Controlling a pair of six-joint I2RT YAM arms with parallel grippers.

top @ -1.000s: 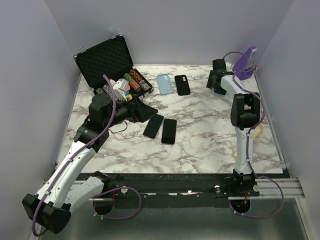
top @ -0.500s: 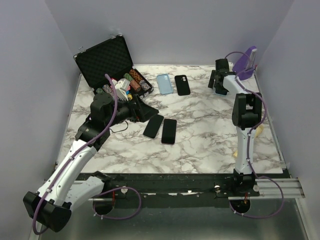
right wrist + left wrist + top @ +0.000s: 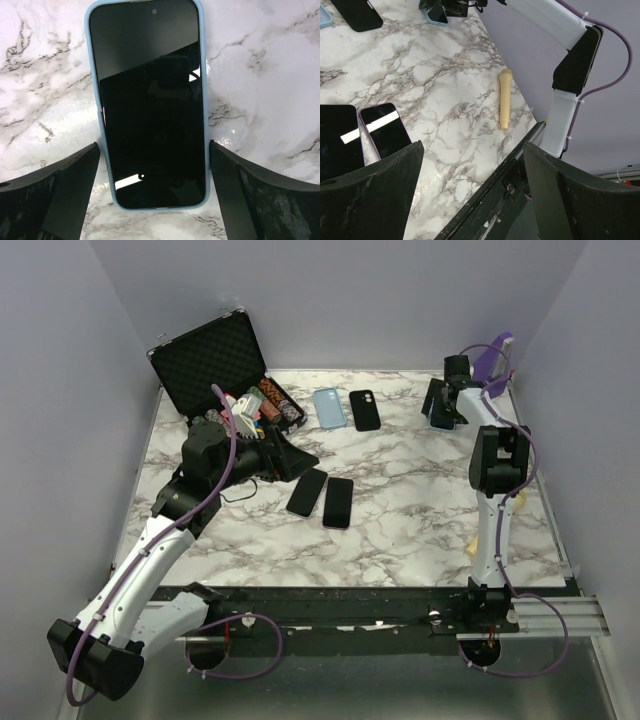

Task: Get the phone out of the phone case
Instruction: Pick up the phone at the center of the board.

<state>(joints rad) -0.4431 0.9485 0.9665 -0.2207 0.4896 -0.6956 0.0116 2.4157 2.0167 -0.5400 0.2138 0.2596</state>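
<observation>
Marble table [image 3: 400, 500], glossy black phone [image 3: 150, 100] in a rounded blue case [image 3: 160, 206].
Top view: left gripper [image 3: 300, 462] open by two bare phones [image 3: 308, 492], right gripper [image 3: 440, 410] open at far right. Left wrist: round beige stick [image 3: 505, 97]. Right wrist: phone lies flat between spread fingers [image 3: 50, 200].

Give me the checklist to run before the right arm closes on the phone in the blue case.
1. Right jaws open: ok.
2. Cased phone lies flat, screen up, between them: ok.
3. Blue case wraps every phone edge in view: ok.
4. Right jaws clear of the case sides: cannot tell.
5. Left jaws open, empty, well away from the cased phone: ok.
6. Phone out of case: not ok.
</observation>
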